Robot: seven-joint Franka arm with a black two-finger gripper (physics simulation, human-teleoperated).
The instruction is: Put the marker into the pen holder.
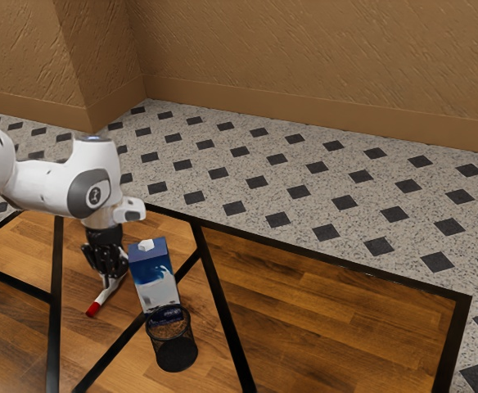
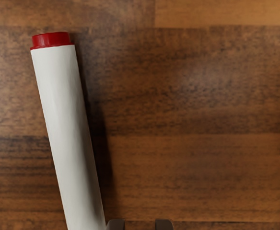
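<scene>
The marker (image 1: 106, 292) is lying flat on the table (image 1: 329, 319), over on the exterior view's left of the holder (image 1: 172, 342). It is making a slanted line — its red end is pointing to the exterior view's lower left, away from the holder, and its long side is running back up under the gripper (image 1: 110, 274). The arm (image 1: 47, 182) is bending down, with the gripper facing the table. The fingers (image 2: 116, 224) are standing apart, pinching nothing — the marker is lying beside them.
</scene>
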